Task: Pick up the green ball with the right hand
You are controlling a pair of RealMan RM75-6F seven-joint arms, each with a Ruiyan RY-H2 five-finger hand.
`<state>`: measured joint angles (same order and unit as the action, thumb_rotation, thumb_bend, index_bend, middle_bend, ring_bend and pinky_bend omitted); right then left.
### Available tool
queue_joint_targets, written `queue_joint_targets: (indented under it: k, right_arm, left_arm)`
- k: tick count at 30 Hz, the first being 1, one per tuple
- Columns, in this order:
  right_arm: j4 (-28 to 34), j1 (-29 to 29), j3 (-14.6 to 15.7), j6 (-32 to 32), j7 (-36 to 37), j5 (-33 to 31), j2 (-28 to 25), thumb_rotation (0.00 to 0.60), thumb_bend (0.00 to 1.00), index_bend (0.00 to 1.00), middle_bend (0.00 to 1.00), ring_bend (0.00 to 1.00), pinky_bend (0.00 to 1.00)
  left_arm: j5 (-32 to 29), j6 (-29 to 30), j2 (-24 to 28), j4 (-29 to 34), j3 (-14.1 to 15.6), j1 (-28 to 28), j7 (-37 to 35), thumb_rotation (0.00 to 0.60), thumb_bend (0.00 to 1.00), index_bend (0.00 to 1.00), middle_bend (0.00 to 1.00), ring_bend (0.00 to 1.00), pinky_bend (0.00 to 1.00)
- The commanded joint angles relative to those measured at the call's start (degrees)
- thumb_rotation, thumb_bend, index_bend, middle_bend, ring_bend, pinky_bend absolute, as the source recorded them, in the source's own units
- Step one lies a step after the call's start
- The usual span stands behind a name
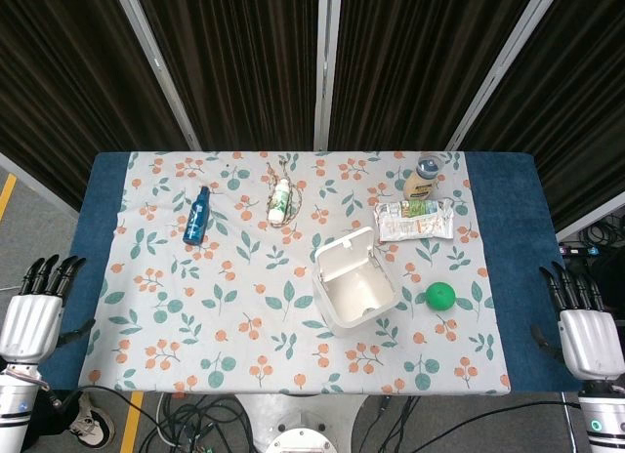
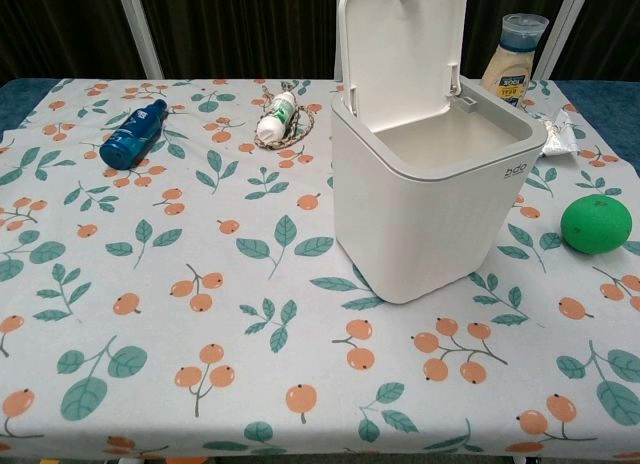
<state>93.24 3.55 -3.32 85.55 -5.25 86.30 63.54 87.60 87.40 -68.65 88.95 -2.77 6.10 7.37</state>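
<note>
The green ball (image 1: 439,296) lies on the floral tablecloth, just right of the white bin; in the chest view the green ball (image 2: 596,224) sits at the far right. My right hand (image 1: 588,326) hangs off the table's right edge, well right of the ball, fingers apart and holding nothing. My left hand (image 1: 34,311) is off the left edge, likewise empty with fingers spread. Neither hand shows in the chest view.
A white bin (image 1: 354,282) with its lid up stands mid-table, also seen as the white bin (image 2: 430,174) up close. A blue bottle (image 1: 196,217), a white tube (image 1: 280,199), a lidded jar (image 1: 423,180) and a snack packet (image 1: 415,220) lie further back.
</note>
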Motion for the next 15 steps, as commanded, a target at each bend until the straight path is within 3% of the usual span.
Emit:
queue_joint_targets:
  k: [1,10,15]
  right_arm:
    - [-0.5,0.2,0.2,-0.8,0.0,-0.1,0.4,0.6,0.19,0.0,0.0,0.0,0.0]
    - [-0.3,1.8,0.3,-3.1,-3.0,0.2,1.3,0.6,0.21,0.0,0.0,0.0,0.0]
    - [0.8,4.7,0.7,-7.7,-7.4,0.5,2.5,0.6,0.21,0.0,0.0,0.0,0.0]
  left_arm:
    - [0.2,-0.2,-0.1,0.0,0.3,0.0,0.1,0.6,0.12,0.12,0.11,0.04,0.08]
    - [-0.2,-1.1,-0.9,-0.9,0.3,0.2,-0.6,0.6,0.12,0.12,0.11,0.04,0.08]
    - [0.8,-1.3,-1.8,-1.8,0.9,0.4,-1.1,0.6,0.12,0.12,0.11,0.04,0.08]
